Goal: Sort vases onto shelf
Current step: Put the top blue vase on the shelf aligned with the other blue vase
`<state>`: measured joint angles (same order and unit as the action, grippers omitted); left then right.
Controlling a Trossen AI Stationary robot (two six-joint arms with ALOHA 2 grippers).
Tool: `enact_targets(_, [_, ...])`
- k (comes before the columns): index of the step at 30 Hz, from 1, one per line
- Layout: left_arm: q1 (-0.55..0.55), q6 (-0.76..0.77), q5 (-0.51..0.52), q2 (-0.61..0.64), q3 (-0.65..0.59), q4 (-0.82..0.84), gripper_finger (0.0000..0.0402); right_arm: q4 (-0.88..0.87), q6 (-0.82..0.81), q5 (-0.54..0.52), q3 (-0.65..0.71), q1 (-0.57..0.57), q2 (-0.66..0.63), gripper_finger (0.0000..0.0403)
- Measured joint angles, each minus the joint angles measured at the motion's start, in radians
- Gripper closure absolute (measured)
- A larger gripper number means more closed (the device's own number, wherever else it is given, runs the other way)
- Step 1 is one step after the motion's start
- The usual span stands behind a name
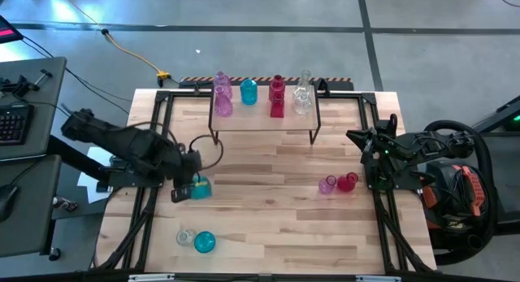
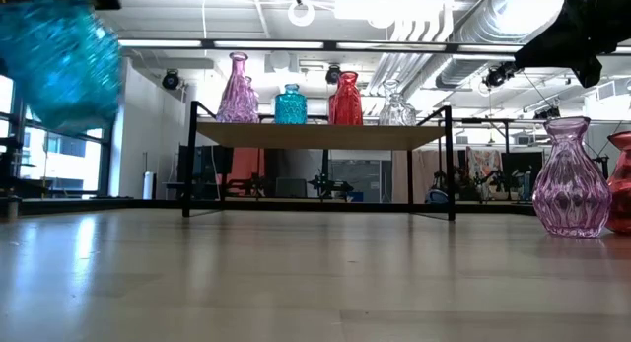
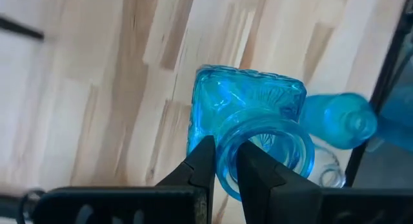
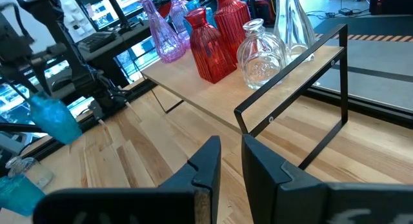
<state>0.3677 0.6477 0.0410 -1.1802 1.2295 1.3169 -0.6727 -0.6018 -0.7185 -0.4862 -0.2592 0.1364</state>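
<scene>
My left gripper (image 1: 188, 184) (image 3: 226, 159) hangs over the table's left half, shut on a teal vase (image 1: 201, 187) (image 2: 57, 56). The shelf (image 1: 264, 119) (image 2: 320, 135) stands at the far middle and carries several vases on their bases: pink (image 1: 223, 103), teal (image 1: 249, 91), red (image 1: 277, 107) and clear (image 1: 302, 99). A pink vase (image 1: 327, 184) (image 2: 572, 179) and a red vase (image 1: 348, 181) stand on the table at the right. A clear vase (image 1: 186, 236) and a teal vase (image 1: 205, 242) rest near the near edge. My right gripper (image 1: 359, 139) (image 4: 231, 156) waits at the right, shut on nothing. My left gripper pinches the rim of the teal vase's mouth (image 3: 222, 153). One finger is inside the opening (image 3: 258, 169) and one is outside the neck (image 3: 201, 162). The fingers come from above, pointing down. The vase hangs upright below them, lifted clear of the table.
Black frame bars run along the table's left (image 1: 150, 152) and right (image 1: 375, 193) sides. The shelf's wire legs (image 4: 293, 98) stand in front of my right gripper. Bare tabletop (image 1: 268, 201) lies between the shelf and the near edge.
</scene>
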Motion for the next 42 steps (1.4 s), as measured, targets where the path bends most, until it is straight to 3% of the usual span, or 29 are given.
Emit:
enact_targets(6, [-0.091,-0.163,-0.003,-0.046,0.111,0.024,0.0367,0.000,0.000,0.000,0.000,0.000,0.000,0.0359])
enact_targets(21, [-0.344,-0.584,0.024,-0.300,0.503,0.178,0.0366,0.000,0.000,0.000,0.000,0.000,0.000,0.0359])
enact_targets(28, [-0.443,-0.720,0.065,-0.407,0.673,0.243,0.0365,0.000,0.000,0.000,0.000,0.000,0.000,0.0359])
enact_targets(42, [-0.586,-0.939,0.077,-0.578,0.882,0.229,0.0365,0.000,0.000,0.000,0.000,0.000,0.000,0.0359])
